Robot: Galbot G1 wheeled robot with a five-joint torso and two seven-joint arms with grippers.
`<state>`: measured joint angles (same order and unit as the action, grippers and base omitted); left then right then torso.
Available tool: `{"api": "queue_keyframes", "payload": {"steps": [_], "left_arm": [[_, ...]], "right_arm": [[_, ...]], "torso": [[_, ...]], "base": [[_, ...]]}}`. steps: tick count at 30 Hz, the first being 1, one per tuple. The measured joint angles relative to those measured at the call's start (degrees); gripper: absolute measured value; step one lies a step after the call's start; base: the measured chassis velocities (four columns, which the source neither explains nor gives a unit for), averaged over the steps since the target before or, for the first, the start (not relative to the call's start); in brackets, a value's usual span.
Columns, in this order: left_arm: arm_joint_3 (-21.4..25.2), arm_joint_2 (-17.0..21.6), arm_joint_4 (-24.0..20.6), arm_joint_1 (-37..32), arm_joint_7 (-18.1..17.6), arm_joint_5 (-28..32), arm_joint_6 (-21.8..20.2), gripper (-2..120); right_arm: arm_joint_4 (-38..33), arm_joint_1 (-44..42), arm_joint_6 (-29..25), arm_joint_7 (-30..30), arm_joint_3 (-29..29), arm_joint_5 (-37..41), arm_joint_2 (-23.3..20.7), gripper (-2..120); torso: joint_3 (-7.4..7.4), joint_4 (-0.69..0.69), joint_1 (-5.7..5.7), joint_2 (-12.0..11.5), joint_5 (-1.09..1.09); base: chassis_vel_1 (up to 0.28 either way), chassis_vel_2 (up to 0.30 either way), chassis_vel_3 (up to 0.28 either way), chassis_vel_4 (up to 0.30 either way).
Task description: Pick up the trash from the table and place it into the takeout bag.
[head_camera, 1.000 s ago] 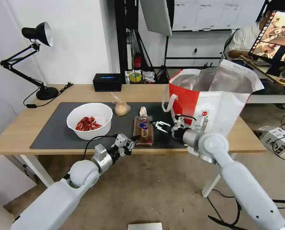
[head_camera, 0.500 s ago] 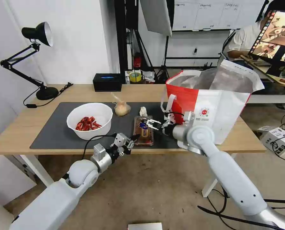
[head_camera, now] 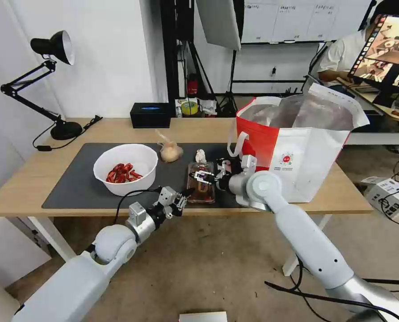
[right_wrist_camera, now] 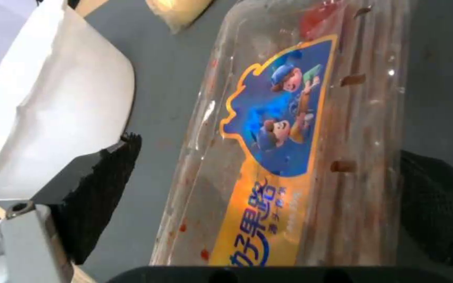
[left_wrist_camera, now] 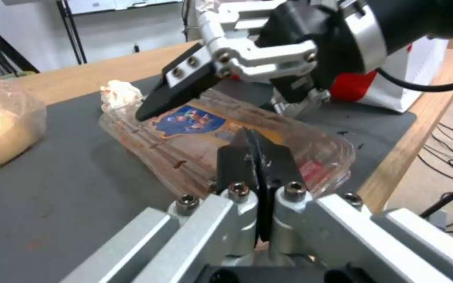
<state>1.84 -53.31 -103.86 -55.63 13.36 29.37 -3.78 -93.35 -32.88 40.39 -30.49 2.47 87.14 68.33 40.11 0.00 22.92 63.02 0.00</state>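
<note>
Reaching in from the takeout bag (head_camera: 297,147) side, your right tool (head_camera: 202,175) hung spread wide over the clear hinged tray (head_camera: 201,182), one finger (right_wrist_camera: 106,188) on each side of it and nothing yet gripped, while the tray lay flat on the dark mat (head_camera: 74,183) near the desk's (head_camera: 25,179) front edge. Your left tool (head_camera: 180,199) sat just short of the tray's near end with its fingers (left_wrist_camera: 258,165) pressed together and empty. The bowl (head_camera: 126,169), knotted bag (head_camera: 170,152) and tissue (head_camera: 200,155) rested on the mat.
</note>
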Motion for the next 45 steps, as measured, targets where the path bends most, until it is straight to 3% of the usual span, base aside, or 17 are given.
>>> {"api": "queue_keyframes", "payload": {"steps": [35, 41, 45], "left_arm": [[1.96, 0.0, -1.13, -2.9, 0.8, 0.02, 1.14, 0], [2.13, 0.04, -1.45, -2.98, 0.8, 0.02, 1.15, 0], [2.59, 0.36, -1.78, -3.07, 0.79, 0.15, 1.17, 0]], "right_arm": [[2.06, 2.72, 0.91, -1.65, 2.97, 1.91, 1.24, 100], [1.8, 2.65, 0.9, -1.55, 3.27, 2.06, 0.69, 85], [1.78, 2.55, 0.9, -1.38, 3.31, 2.09, 0.54, 68]], "torso": [[-0.01, -0.01, 0.0, 0.0, 0.0], [-0.01, -0.02, -0.01, 0.01, 0.0], [0.0, 0.0, 0.0, 0.0, 0.0]], "base": [[0.0, 0.0, 0.0, 0.0], [0.0, 0.0, 0.0, 0.0], [0.0, 0.0, 0.0, 0.0]]}}
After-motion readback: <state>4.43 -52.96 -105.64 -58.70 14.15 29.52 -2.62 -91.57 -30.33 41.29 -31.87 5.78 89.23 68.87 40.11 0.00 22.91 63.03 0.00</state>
